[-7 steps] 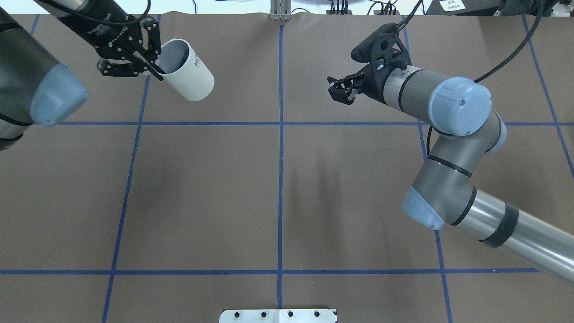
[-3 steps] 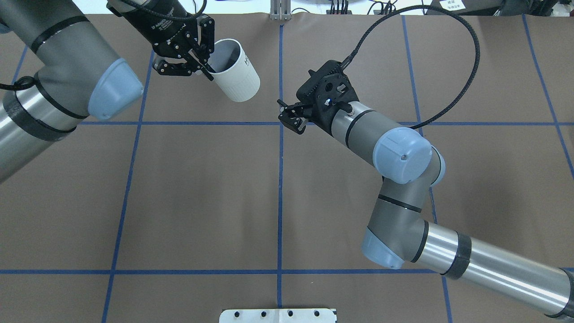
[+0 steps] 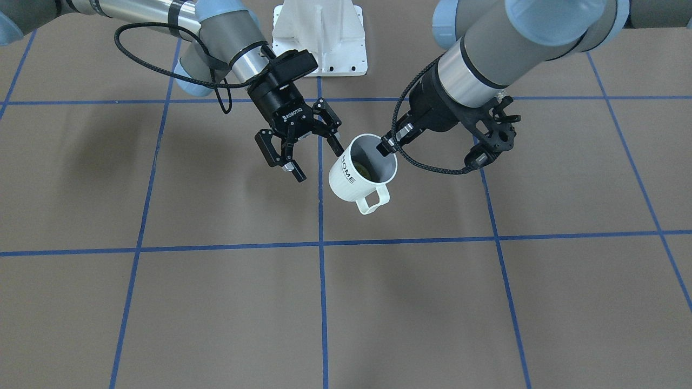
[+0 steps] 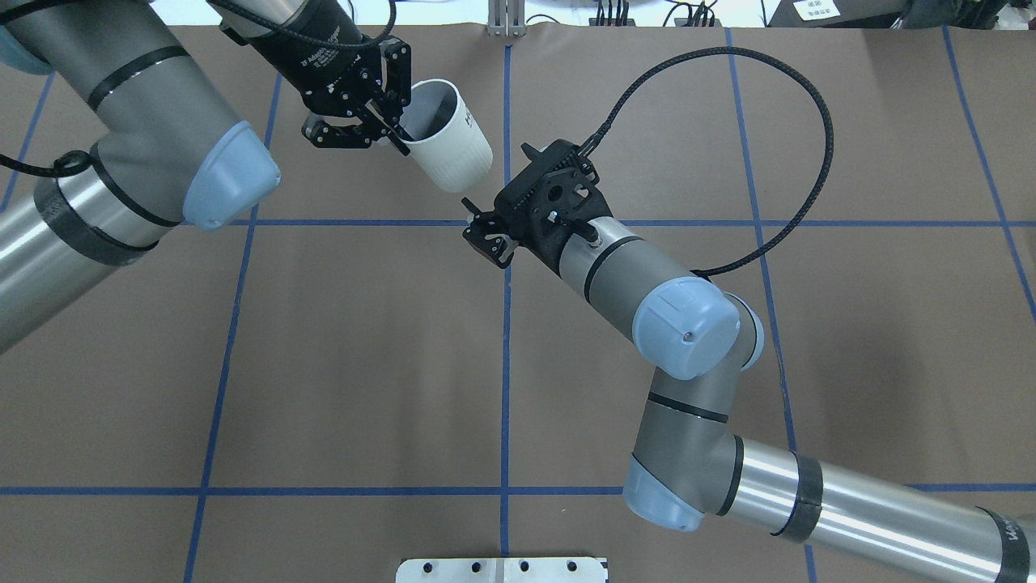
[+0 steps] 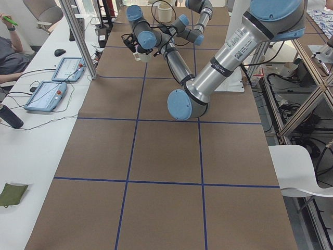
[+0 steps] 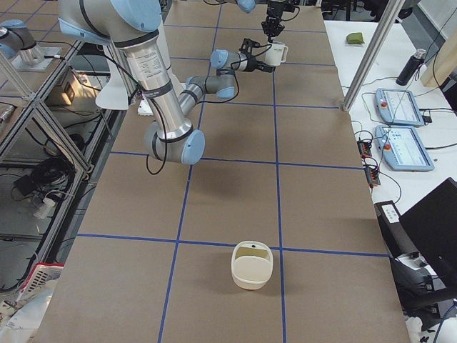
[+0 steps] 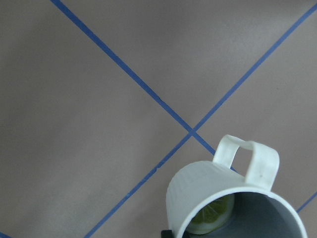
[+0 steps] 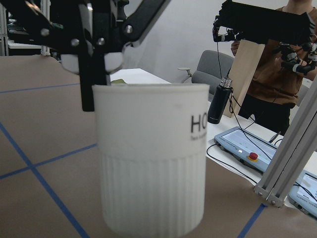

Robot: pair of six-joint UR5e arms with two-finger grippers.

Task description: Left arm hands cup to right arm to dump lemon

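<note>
Pinching the cup [image 3: 343, 179] by its rim, the left gripper [image 3: 385, 145] is holding it just ahead of the right gripper [image 3: 320, 165], jaws wide, with the lemon [image 3: 361, 168] lying inside. The right should be closing squarely around the body, mouth up.

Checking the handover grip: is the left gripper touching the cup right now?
Touching. The overhead view shows the left gripper clamped on the rim of the cup, which it holds tilted.
</note>
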